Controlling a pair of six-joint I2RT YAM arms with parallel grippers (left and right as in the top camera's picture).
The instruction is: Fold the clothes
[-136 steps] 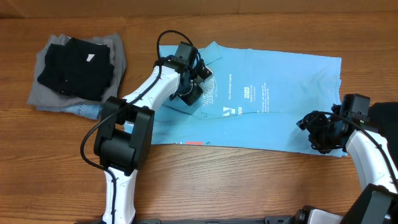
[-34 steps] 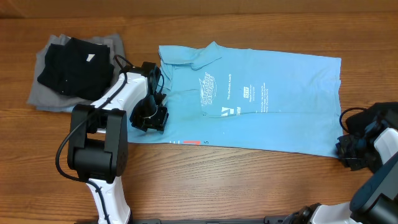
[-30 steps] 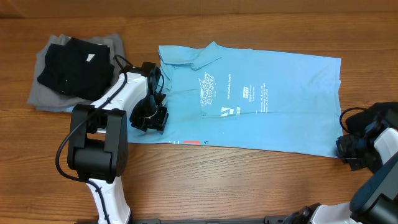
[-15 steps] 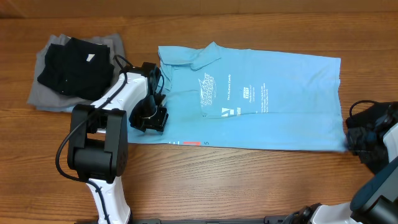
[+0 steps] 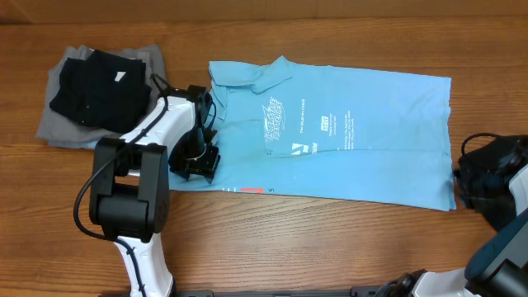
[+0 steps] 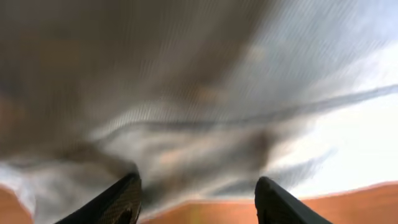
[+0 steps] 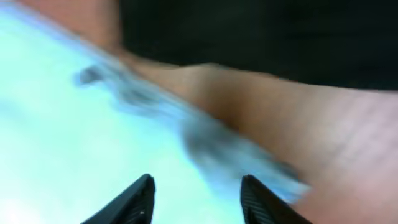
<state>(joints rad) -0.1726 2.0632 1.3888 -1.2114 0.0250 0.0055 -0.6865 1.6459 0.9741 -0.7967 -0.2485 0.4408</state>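
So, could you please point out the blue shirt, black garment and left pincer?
blue shirt (image 5: 388, 140): overhead view, plain mid-body fabric.
black garment (image 5: 95, 95): overhead view, its middle.
left pincer (image 6: 199, 194): left wrist view, between fingertips.

Overhead, soft even light keeps the brown wooden table (image 5: 330, 247) and the light sky-blue collared shirt (image 5: 371, 140) sharp, with only faint shadows. Both wrist views are badly motion-blurred. Ahead of the left gripper (image 6: 198, 186) the cloth smears into dim grey streaks, blown out white toward the gripper's right. Ahead of the right gripper (image 7: 196, 186) the shirt glows overexposed pale cyan.
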